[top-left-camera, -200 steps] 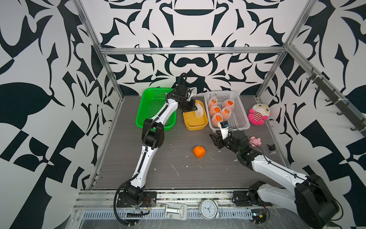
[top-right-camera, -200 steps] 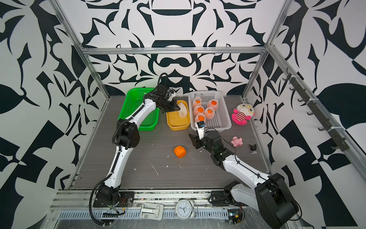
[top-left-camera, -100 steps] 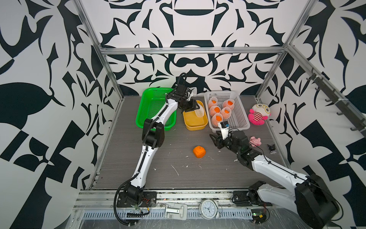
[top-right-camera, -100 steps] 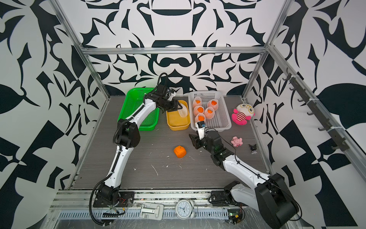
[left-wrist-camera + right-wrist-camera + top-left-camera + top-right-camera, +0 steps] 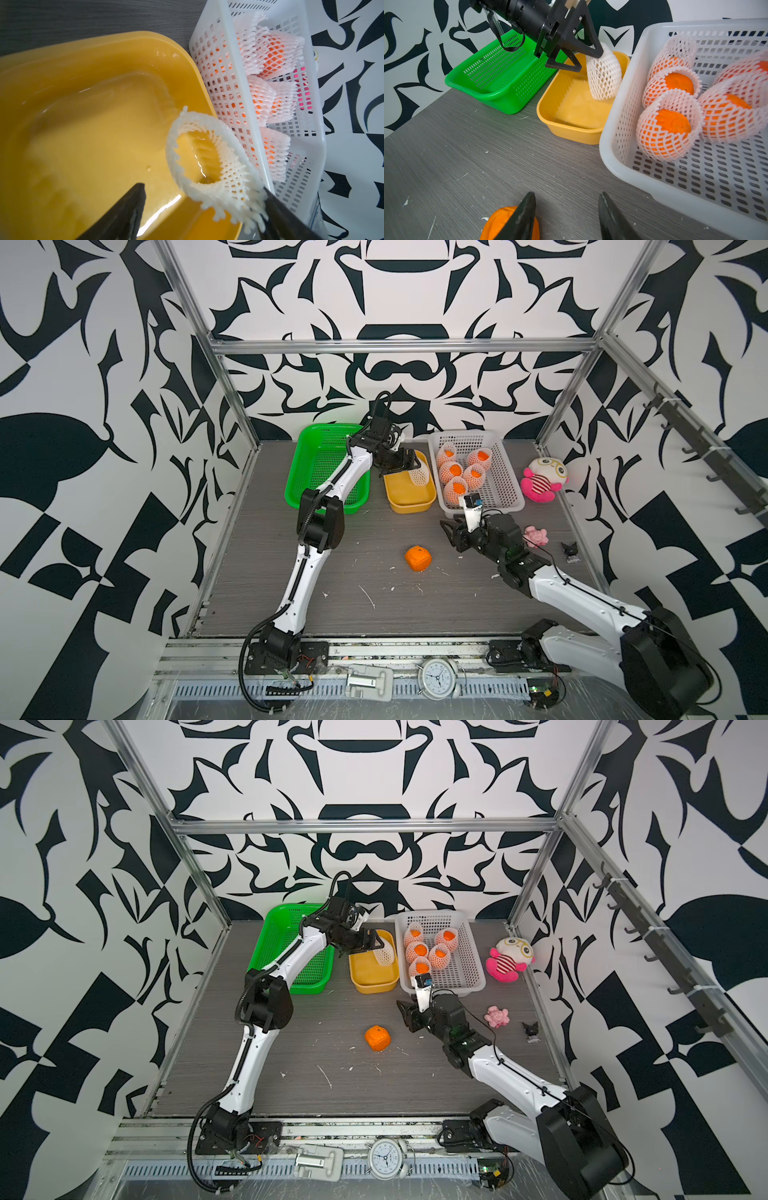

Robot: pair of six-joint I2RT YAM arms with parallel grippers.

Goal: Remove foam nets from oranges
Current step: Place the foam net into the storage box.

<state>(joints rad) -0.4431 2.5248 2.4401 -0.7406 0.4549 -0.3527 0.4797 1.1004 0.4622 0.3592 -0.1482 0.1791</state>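
Over the yellow tub (image 5: 571, 133), left pincer (image 5: 589, 62) has spread, foam net (image 5: 604, 76) dangling.

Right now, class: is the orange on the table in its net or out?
Out. The orange lies bare on the table, no mesh on it; an empty foam net hangs from the open left gripper.

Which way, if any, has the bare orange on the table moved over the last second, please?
No. The bare orange sits in the same spot, just as far in front of the yellow tub as before.
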